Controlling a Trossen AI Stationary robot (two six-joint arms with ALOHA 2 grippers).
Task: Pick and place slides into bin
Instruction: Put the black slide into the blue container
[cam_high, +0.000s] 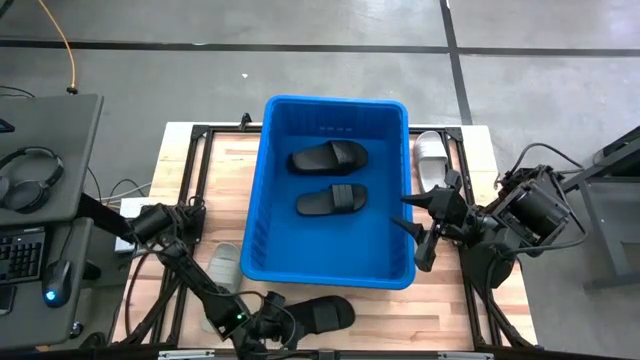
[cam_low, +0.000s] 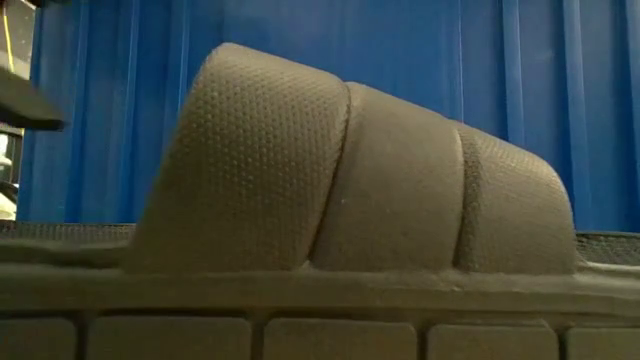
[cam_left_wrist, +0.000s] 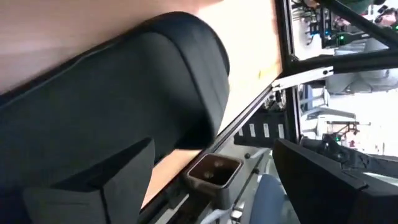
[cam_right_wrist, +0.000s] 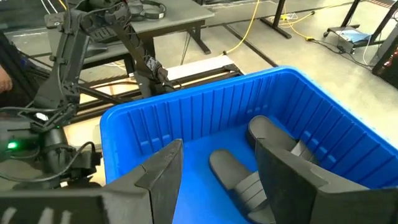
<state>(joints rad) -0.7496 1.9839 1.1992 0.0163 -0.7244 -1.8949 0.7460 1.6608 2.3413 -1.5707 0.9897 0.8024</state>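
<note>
Five slides are counted in the high view, w/ two already inside the bin (cam_high: 262, 190). Going L to R: at the desk's (cam_high: 225, 160) left-front, a light grey slide (cam_high: 222, 264) is seen just beside the bin's near-left corner, partly covered by the left arm. Next, near the front edge, the left gripper (cam_high: 283, 322) is positioned at the heel end of a black slide (cam_high: 322, 314) lying flat on the desk; in the left wrist view that slide (cam_left_wrist: 124, 93) is seen beyond and below the left finger, w/ the jaws still open above it; it is not clamped. The same slide's strap (cam_low: 350, 170) fills the low view, w/ the blue wall behind it. In the middle, the bin is set on the desk, holding two black slides: one (cam_high: 329, 157) toward the far side, one (cam_high: 332, 199) nearer the centre, apart from each other, both soles down. Right of the bin's far-right corner, a white slide (cam_high: 432, 158) lies on the desk, just beside the rim. Farthest R, the right gripper (cam_high: 425, 225) is held over the bin's right rim, jaws spread and empty; in its wrist view the two binned slides are seen past its fingers (cam_right_wrist: 155, 180).
</note>
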